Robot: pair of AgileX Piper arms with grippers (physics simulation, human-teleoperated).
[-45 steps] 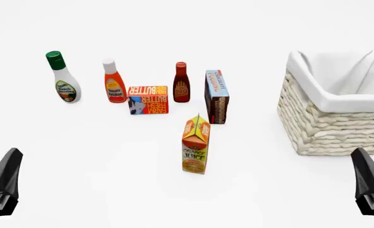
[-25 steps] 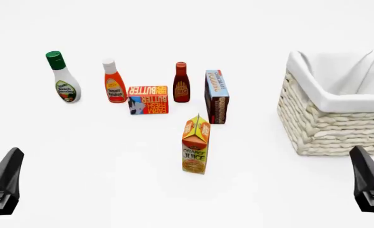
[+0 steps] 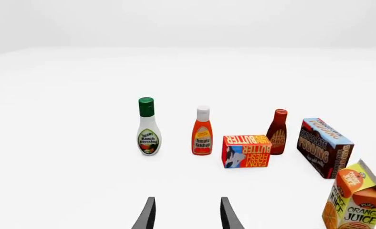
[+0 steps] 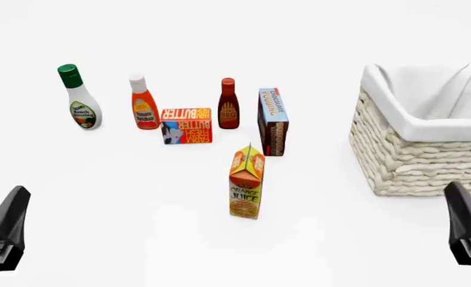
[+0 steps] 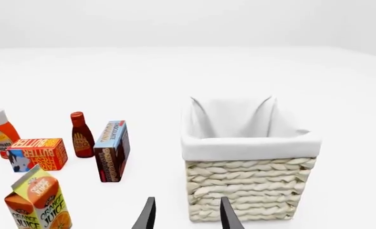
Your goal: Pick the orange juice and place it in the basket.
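Left gripper: nearest item, at the near left corner of the tabletop; fingers stand apart with nothing between them; well apart from every grocery.
Right gripper: near right corner, just on the near side of the basket; fingers likewise spread and empty.
Orange juice: upright, alone near the middle of the tabletop, nearer than the other groceries; touches nothing; roughly between the two arms, with the basket off to its right.
Basket: right edge of the tabletop, cloth lining folded over the rim; the inside seems empty, though the front view cuts off part of it.
Chocolate pudding box: on end, just beyond the juice.
Butter box: left of the pudding, standing on a long edge.
Brown sauce bottle: behind, between butter and pudding.
Ketchup bottle: left of the butter, farther back.
Ranch dressing bottle: farthest left in the far row.
Task progress: nothing done as yet; the carton is ungrasped and outside the basket. Reach, grasp, lift, carry and release all remain.
Change from earlier frames: groceries and basket unmoved. The right gripper sits slightly higher and more to the right than half a second ago; the left has crept a touch inward since the earliest frame, then held.
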